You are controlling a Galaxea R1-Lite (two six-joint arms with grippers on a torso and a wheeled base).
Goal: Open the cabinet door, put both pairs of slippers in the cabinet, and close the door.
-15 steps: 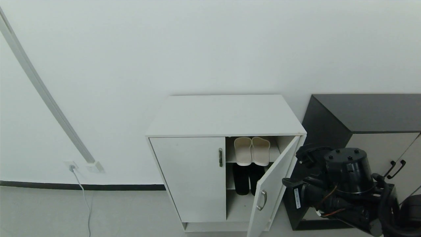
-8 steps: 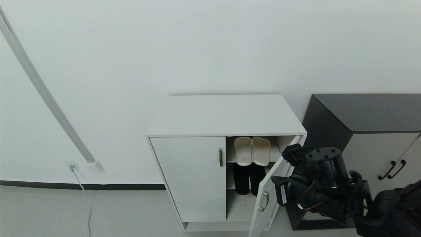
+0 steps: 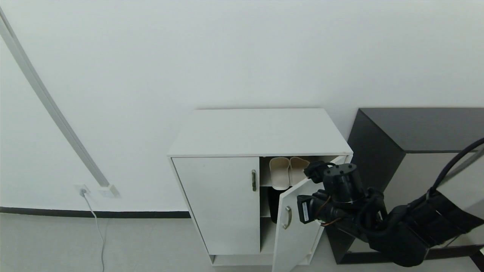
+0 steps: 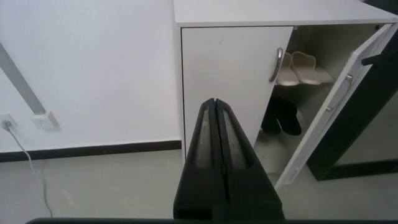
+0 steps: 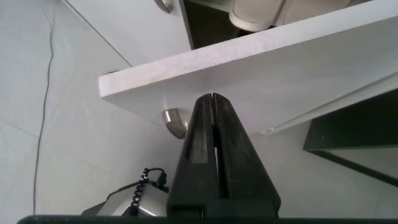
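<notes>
The left tool [image 4: 215,106] hangs well back from the cabinet [image 3: 261,132], facing its closed left door [image 3: 217,204]. Its fingers are pressed together with nothing between them. Far to the left, a wall conduit [image 3: 49,102] slants down to a socket [image 3: 81,190], and a cable [image 3: 99,230] trails from there to the floor [image 3: 151,245], well apart from the work.

Inside the cabinet's open right half, the beige slippers [image 3: 280,173] lie on the upper shelf and the black slippers [image 3: 273,206] on the one below, so both pairs are stowed. They look light and soft and need no more handling. The beige heels seem to reach just past the shelf's front edge, and the closing panel could brush them.

The right door [image 3: 297,230] stands partly open, swung out toward the robot. It is a stiff, flat board, probably light on its hinges, and should swing with a gentle push. The best place to push is the outer face near the free edge, beside the door handle [image 3: 288,217], where leverage is greatest. Gripping the handle is not needed for closing.

The right tool [image 5: 214,99] is at that outer face, just beside the handle, with its fingers together and holding nothing. Its tips appear to touch the panel. To the right, a dark cabinet [image 3: 416,128] stands close by and crowds the right arm's room.
</notes>
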